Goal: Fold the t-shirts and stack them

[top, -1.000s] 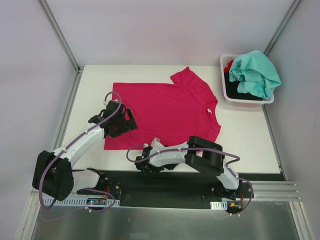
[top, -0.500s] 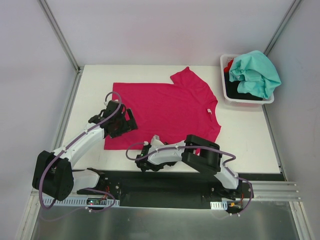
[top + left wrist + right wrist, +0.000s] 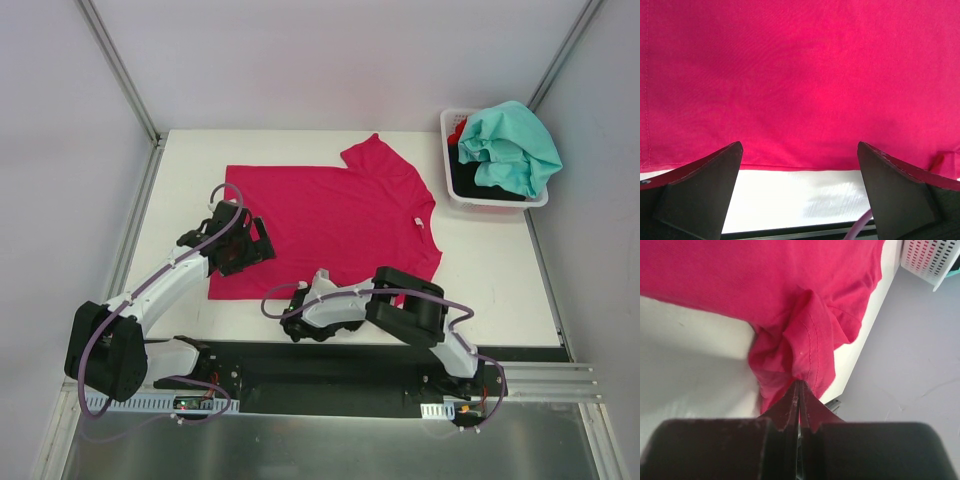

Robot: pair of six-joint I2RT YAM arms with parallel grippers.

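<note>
Right gripper (image 3: 800,390) clamped shut on hemmed edge of magenta t-shirt (image 3: 330,215). Cloth judged soft, limp. Left gripper (image 3: 797,152) spread wide, nothing held; hem between fingertips (image 3: 705,190) best grasped.

The pink t-shirt (image 3: 330,225) is matt, fine-knit cloth with a stitched hem. The teal t-shirt (image 3: 510,145) is soft, crumpled cloth. The basket (image 3: 925,260) is white perforated plastic. The worktop (image 3: 490,285) is white, smooth and faintly glossy. The left tool (image 3: 799,147) has matt black fingers (image 3: 695,195).
</note>
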